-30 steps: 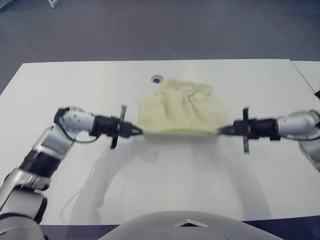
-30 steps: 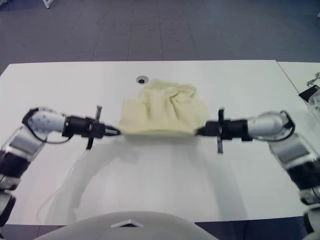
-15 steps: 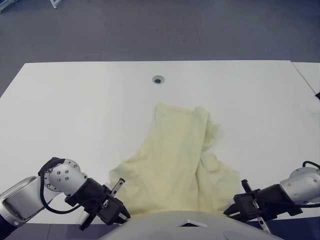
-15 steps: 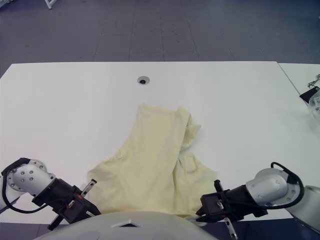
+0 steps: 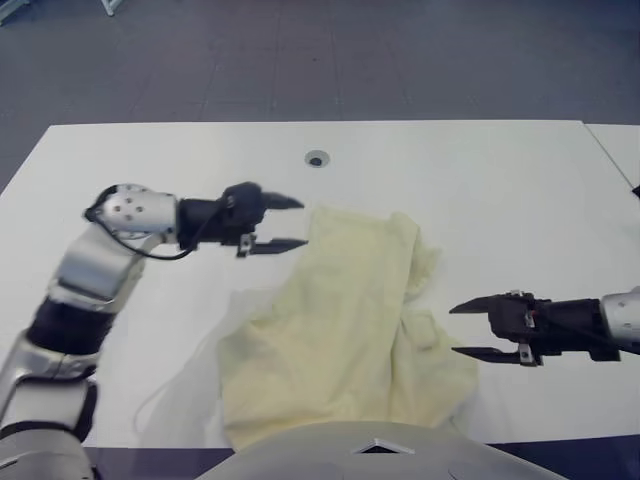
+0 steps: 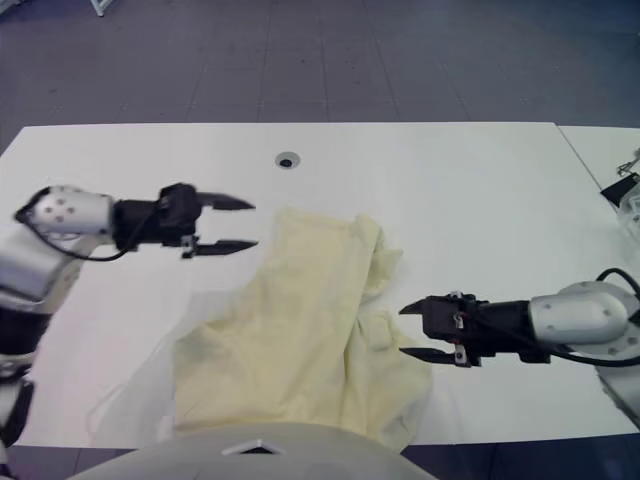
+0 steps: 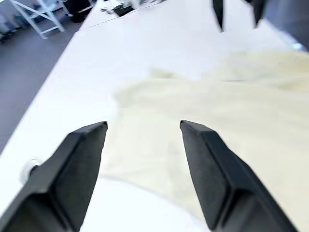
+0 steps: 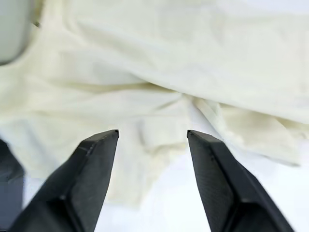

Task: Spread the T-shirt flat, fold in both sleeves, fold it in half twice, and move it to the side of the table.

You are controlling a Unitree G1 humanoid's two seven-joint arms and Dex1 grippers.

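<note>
Pale-yellow T-shirt [image 5: 345, 320] lies loosely spread toward the white table's [image 5: 150, 160] near edge, its right side rumpled. In the head views, both claws have dropped the shoulder end they gripped half a second ago. The left gripper [image 5: 302, 222] gapes empty just beside the far-left corner, and the right gripper [image 5: 453, 330] gapes empty beside the bunched right side. Left wrist view: cloth lies just ahead of the spread fingers. Right wrist view: creased folds lie beyond the open fingers — flattening looks unfinished.
</note>
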